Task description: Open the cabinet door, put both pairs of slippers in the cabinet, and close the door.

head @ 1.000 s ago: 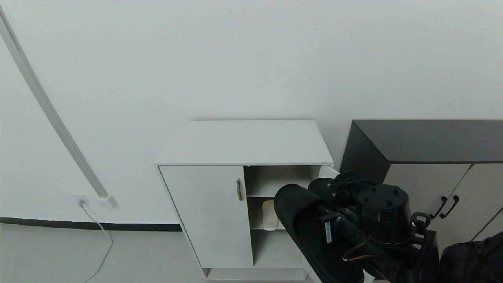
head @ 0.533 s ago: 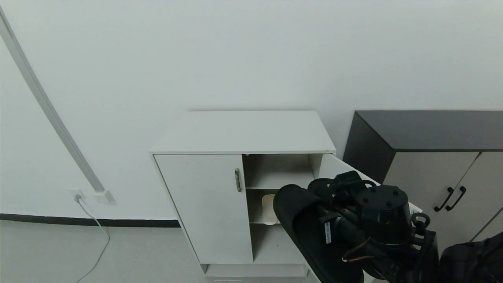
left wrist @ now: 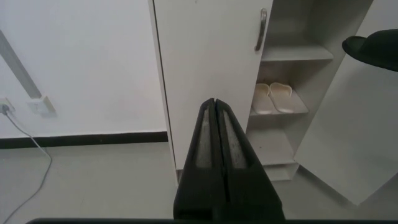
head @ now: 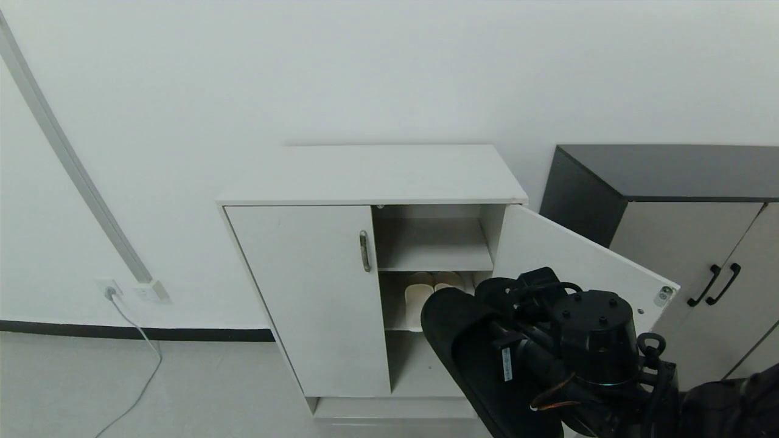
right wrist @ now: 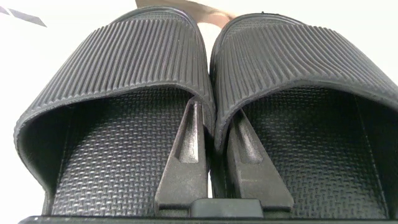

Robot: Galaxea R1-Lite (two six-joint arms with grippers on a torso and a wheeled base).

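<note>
Right end effector [right wrist: 214, 121] clamps black slippers [right wrist: 124, 87] by inner edges; left end effector [left wrist: 215, 107] closed.

White wall [head: 389, 73], grey floor [head: 122, 389] (black skirting [head: 152, 334] between), dark-topped sideboard [head: 669, 176].

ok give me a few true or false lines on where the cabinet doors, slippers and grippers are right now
1. The cabinet's right door is open. True.
2. The black slippers lie on a shelf. False: the right gripper holds both by their inner edges, in front of the cabinet.
3. The pale slippers sit on the middle shelf. True.
4. The left gripper carries a slipper. False: it is shut and empty.
5. The left door is open. False: it is closed.
</note>
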